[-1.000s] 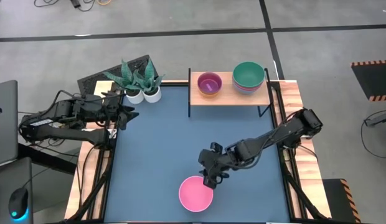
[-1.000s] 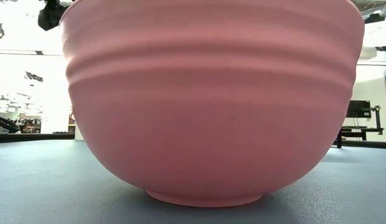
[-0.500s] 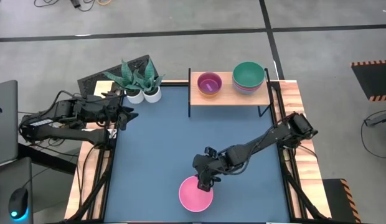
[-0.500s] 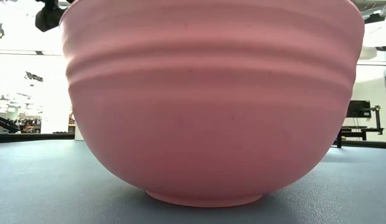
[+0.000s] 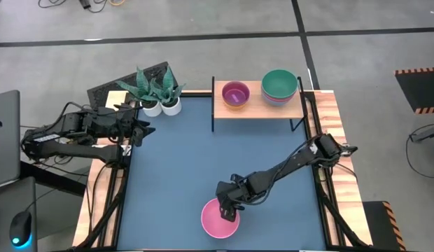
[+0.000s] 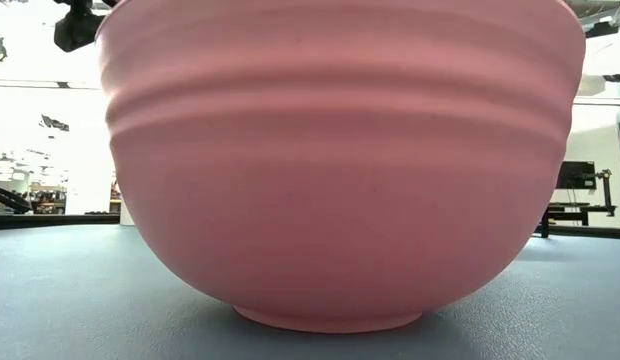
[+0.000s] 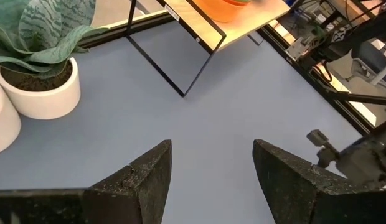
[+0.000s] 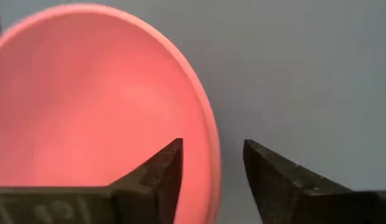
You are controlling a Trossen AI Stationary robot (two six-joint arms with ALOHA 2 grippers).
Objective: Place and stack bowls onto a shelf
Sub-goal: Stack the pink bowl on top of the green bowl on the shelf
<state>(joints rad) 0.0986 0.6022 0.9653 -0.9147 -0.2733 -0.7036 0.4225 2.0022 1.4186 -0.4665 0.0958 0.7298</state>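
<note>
I see one pink bowl [image 5: 220, 218] upright near the table's [image 5: 175, 161] front edge, mouth up, round with no long axis. My right gripper [image 5: 228, 210] straddles its rim, fingers apart, one inside, one outside. On the shelf [image 5: 255, 108]: one purple bowl [image 5: 235, 93], one green-topped stack [image 5: 279, 87]. Left gripper [image 5: 142, 129] waits spread beside two plant pots [image 5: 162, 106].

One pink bowl [image 5: 220, 219] sat on the table [image 5: 175, 168]. On the single shelf [image 5: 255, 106] there was one purple bowl [image 5: 235, 93] with something orange inside it, and one stack topped by a green bowl [image 5: 279, 84]; how many lay beneath could not be told. Two white plant pots [image 5: 162, 106] stood at the table's corner. Two arms were present.
</note>
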